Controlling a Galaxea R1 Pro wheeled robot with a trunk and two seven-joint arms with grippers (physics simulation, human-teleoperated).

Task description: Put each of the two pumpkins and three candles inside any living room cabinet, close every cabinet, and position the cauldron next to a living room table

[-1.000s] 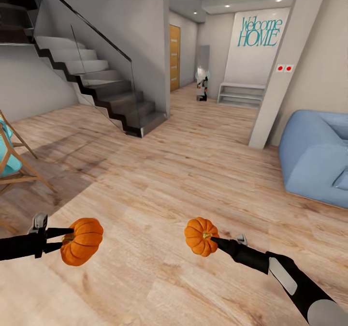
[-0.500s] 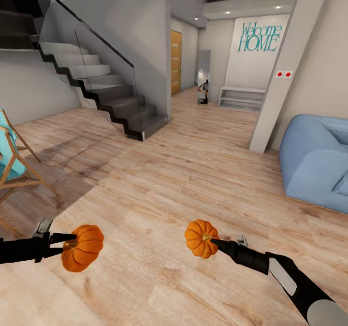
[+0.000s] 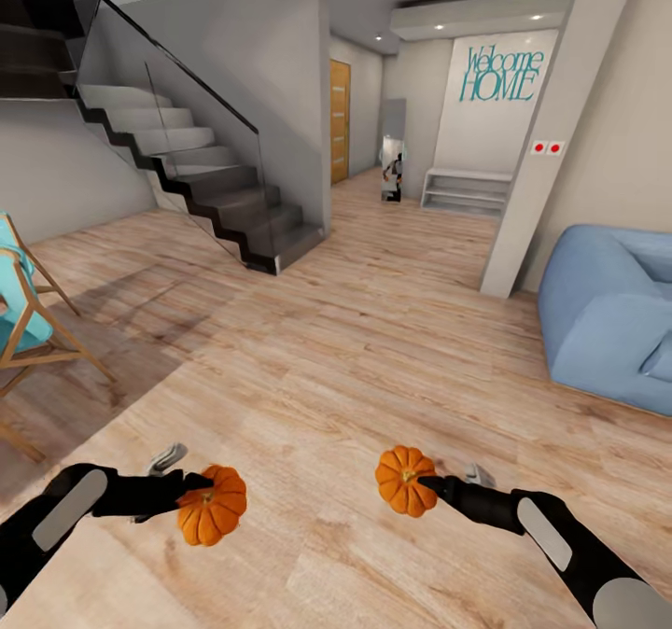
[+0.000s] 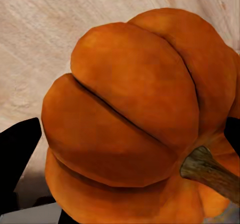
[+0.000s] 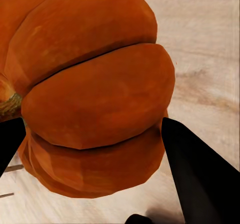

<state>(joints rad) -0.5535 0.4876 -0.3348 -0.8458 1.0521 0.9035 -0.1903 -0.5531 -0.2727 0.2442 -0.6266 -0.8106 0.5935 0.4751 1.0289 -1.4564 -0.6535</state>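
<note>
Mid-carry: left gripper (image 3: 191, 496) & right gripper (image 3: 431, 487) each clamped a pumpkin (image 3: 213, 517) (image 3: 406, 480) over wood floor (image 3: 373, 349); next, prob. find cabinet.

Blue sofa (image 3: 611, 312) cut by edge, wooden chair (image 3: 23, 316) likewise, hallway figure (image 3: 395, 174) indistinct

bright even render, soft shadow beneath the staircase (image 3: 201, 176).

Pumpkins (image 3: 212, 517) (image 3: 404, 480) are rendered matt orange, ribbed, with rough woody stems. Floor (image 3: 355, 349) is shown as light grained wood planks. Sofa (image 3: 607, 316) is seen in soft blue cloth.
</note>
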